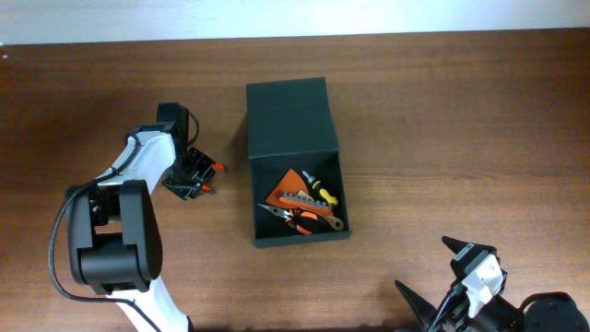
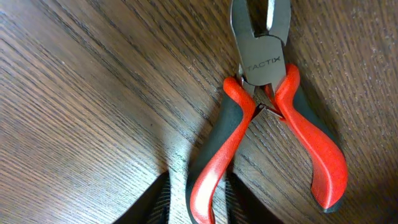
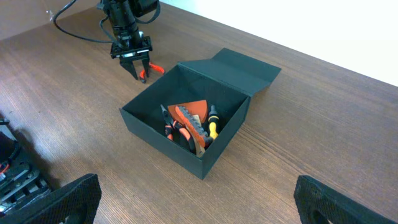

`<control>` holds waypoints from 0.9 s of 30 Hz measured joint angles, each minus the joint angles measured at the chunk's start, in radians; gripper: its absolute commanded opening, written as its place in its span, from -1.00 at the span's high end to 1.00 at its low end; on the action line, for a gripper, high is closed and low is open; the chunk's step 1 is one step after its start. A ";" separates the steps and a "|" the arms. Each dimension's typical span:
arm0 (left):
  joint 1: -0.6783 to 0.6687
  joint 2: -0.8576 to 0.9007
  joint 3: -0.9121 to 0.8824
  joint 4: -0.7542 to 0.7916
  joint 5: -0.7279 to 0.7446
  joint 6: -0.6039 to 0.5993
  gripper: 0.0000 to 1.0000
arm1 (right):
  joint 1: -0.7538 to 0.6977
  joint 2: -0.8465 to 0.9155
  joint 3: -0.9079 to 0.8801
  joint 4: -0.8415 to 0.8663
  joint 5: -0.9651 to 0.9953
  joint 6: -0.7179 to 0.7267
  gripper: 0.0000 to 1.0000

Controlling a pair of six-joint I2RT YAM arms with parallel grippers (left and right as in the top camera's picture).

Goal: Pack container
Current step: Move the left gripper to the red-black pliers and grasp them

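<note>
Count: 1 container (image 1: 302, 239), 1 loose pair of pliers (image 2: 261, 62), 2 grippers.

Container: dark box at mid-table. Its flap lid (image 1: 288, 115) is thrown open and slopes down toward the far edge.

Contents, overlapping, at least four pieces:
- 1 orange wedge (image 1: 286, 184)
- 1 yellow-and-black-handled driver (image 1: 320, 187)
- 1 pair of orange-and-black-handled pliers (image 1: 297, 219)
- 1 tan strip (image 1: 312, 207)

Loose pliers: flat on the bare wood between the container and the left edge. Handles are red over black. The steel head reads "TACTIX". No other writing can be read.

Left gripper (image 2: 196, 198): partly open. The fingers straddle one red handle with a little wood showing on each side. It grips nothing.

Right gripper (image 1: 422, 262): near the near edge, toward the right corner. It is spread wide and holds nothing.
</note>
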 measured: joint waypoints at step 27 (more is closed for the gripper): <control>-0.006 -0.091 -0.019 0.034 0.023 0.000 0.91 | 0.000 0.000 0.000 0.000 0.000 0.000 -0.98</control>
